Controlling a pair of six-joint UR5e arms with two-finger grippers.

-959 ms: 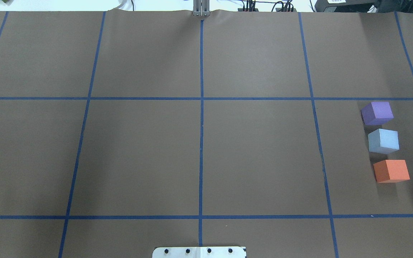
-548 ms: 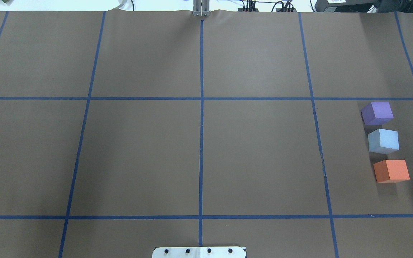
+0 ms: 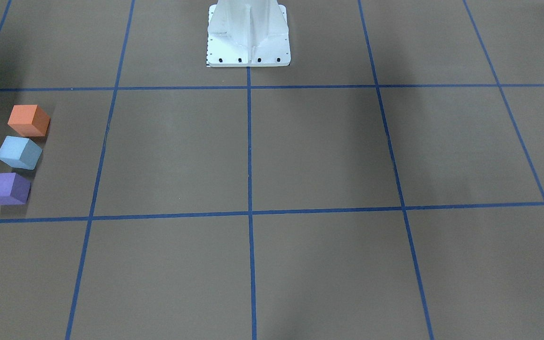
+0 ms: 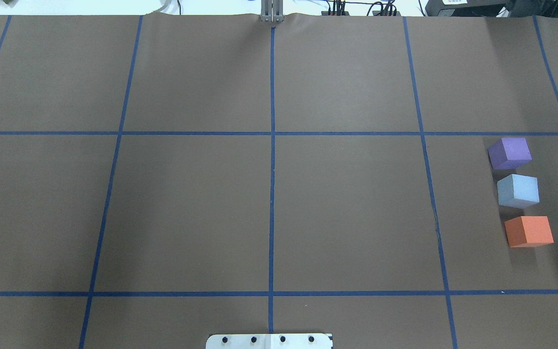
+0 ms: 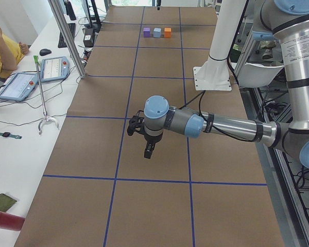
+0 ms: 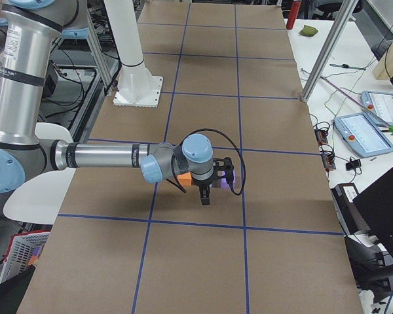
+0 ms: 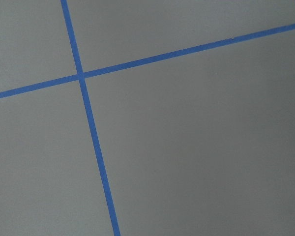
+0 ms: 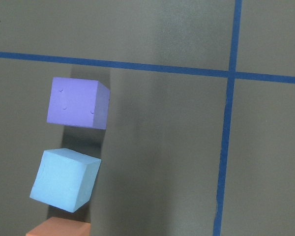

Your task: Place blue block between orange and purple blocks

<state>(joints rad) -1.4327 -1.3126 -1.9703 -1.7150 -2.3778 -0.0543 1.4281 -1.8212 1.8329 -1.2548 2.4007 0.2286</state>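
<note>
1. Black and pointing down, the left end effector (image 5: 149, 153) hangs above the brown counter (image 4: 347, 208) at the robot's left end, well apart from the blocks. It holds nothing and touches nothing. I cannot tell how far its jaws are spread. Its wrist camera shows only bare counter and a crossing of blue tape lines (image 7: 80, 75).
2. The right end effector (image 6: 205, 198) hangs just beyond the row of blocks at the robot's right end and carries nothing. It shows only in the side view, so I cannot tell whether the jaws are spread or pressed together. Its wrist camera looks down on the blocks with no finger in frame.
3. The blue block (image 4: 518, 191) sits on the counter between the purple block (image 4: 510, 152) on the far side and the orange block (image 4: 529, 231) on the side nearer the robot. The three form one short row in the grid square at the robot's right. A narrow shadowed gap separates blue from purple. Blue does not touch orange.
4. Nothing lies around the row except the tape grid. The white base plate (image 3: 248, 47) stands well apart, at the middle of the robot's edge.
5. The blue block is a cube with no long axis. It rests flat, turned slightly askew against its squarer-set neighbours.
</note>
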